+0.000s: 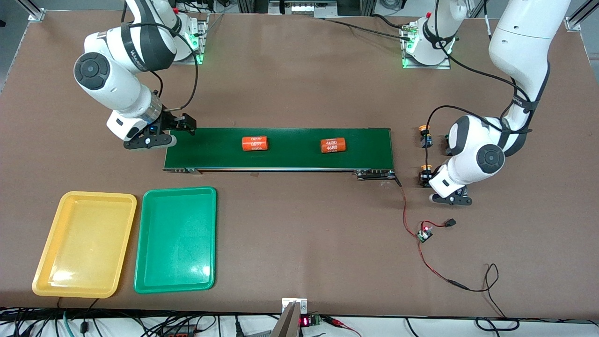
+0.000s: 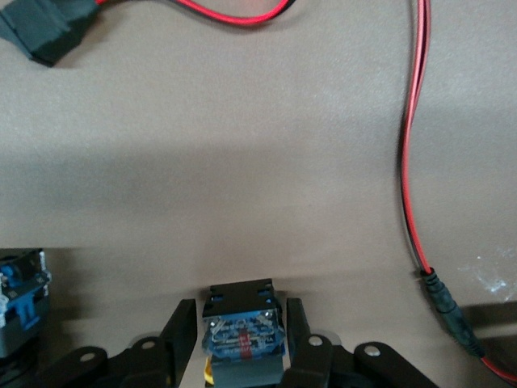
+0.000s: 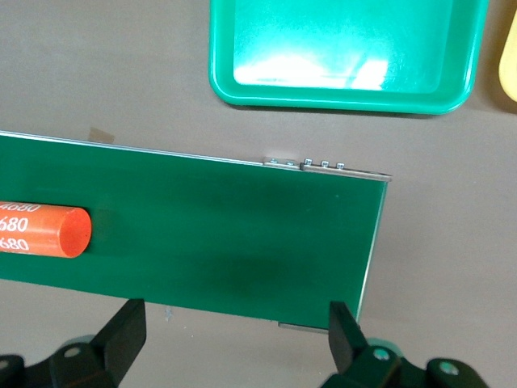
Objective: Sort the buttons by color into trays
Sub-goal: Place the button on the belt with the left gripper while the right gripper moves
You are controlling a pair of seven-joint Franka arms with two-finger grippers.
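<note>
My left gripper (image 1: 429, 181) is low over the table past the belt's left-arm end, shut on a yellow-orange button (image 1: 425, 169). In the left wrist view its black fingers (image 2: 179, 331) press both sides of that button's dark blue body (image 2: 241, 327). A second yellow-orange button (image 1: 425, 133) lies farther from the front camera. Another blue-bodied button (image 2: 20, 301) sits beside the held one, its cap hidden. My right gripper (image 1: 149, 142) (image 3: 234, 331) hangs open and empty over the belt's right-arm end. The yellow tray (image 1: 84, 243) and green tray (image 1: 175, 238) (image 3: 339, 48) lie side by side, both empty.
A long dark-green conveyor belt (image 1: 281, 149) carries two orange numbered cylinders (image 1: 255, 143) (image 1: 332, 145). Red-and-black wires (image 1: 407, 215) (image 2: 412, 162), a small circuit board (image 1: 424, 234) and a black connector (image 1: 450, 222) lie nearer the front camera than the left gripper.
</note>
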